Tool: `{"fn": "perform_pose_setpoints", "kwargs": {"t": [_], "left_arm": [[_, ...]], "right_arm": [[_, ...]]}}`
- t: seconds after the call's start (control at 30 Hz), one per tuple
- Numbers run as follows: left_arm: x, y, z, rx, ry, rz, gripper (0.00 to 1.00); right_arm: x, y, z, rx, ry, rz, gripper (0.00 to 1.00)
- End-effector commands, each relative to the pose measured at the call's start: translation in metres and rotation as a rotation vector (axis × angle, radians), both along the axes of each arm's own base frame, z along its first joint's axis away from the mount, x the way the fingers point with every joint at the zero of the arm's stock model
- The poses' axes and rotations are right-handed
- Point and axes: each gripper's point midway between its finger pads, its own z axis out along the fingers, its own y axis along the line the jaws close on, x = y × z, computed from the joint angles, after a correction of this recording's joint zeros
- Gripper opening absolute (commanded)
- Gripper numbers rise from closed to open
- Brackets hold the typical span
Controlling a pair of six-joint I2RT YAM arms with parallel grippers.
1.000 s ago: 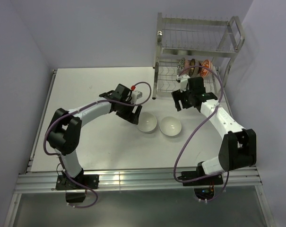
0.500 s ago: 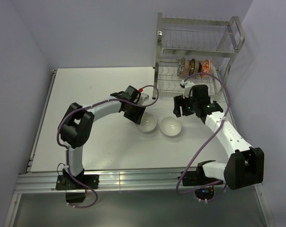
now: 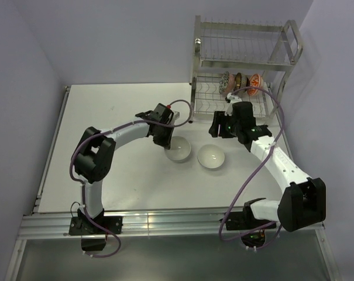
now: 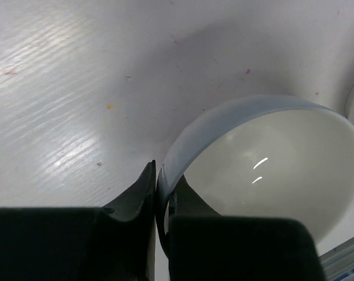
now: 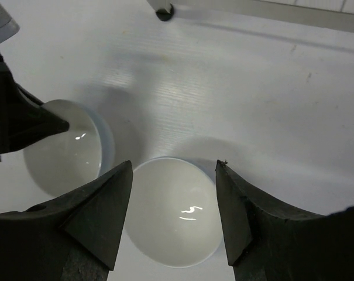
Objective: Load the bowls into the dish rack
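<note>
My left fingers [image 4: 134, 202] pinch the rim of one white bowl [image 4: 264, 158], in front of the dish rack [image 3: 196, 58]; my right fingers [image 5: 100, 213] hang half open over the second white bowl [image 5: 172, 213].

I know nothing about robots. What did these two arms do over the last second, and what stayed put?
The left gripper moved in and closed on the rim of the left white bowl. The right gripper moved only a little, hovering over the right white bowl, jaws open. That bowl and the three bowls in the rack did not move.
</note>
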Motion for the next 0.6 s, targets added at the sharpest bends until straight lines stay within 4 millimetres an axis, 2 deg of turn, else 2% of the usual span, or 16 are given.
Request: {"fn": "perform_pose_setpoints", "kwargs": {"t": [0.0, 0.1, 0.13, 0.23, 0.43, 0.5, 0.57], "left_arm": [[0.027, 0.000, 0.069, -0.115, -0.129, 0.135, 0.00], [0.033, 0.002, 0.090, -0.127, -0.146, 0.176, 0.00], [0.033, 0.003, 0.093, -0.129, -0.146, 0.181, 0.00], [0.034, -0.001, 0.109, -0.162, -0.160, 0.178, 0.00], [0.029, -0.002, 0.131, -0.212, -0.180, 0.173, 0.00], [0.028, -0.004, 0.136, -0.227, -0.189, 0.169, 0.00], [0.029, -0.004, 0.139, -0.235, -0.191, 0.176, 0.00]], "right_arm": [[0.019, 0.032, 0.049, 0.117, -0.113, -0.007, 0.66], [0.018, 0.052, 0.058, 0.150, -0.122, 0.020, 0.66], [0.016, 0.065, 0.063, 0.148, -0.131, 0.044, 0.67], [0.016, 0.087, 0.063, 0.128, -0.131, 0.079, 0.68], [0.027, 0.102, 0.061, 0.056, -0.147, 0.056, 0.67], [0.032, 0.102, 0.048, 0.003, -0.123, 0.029, 0.66], [0.038, 0.102, 0.045, -0.031, -0.115, 0.000, 0.65]]}}
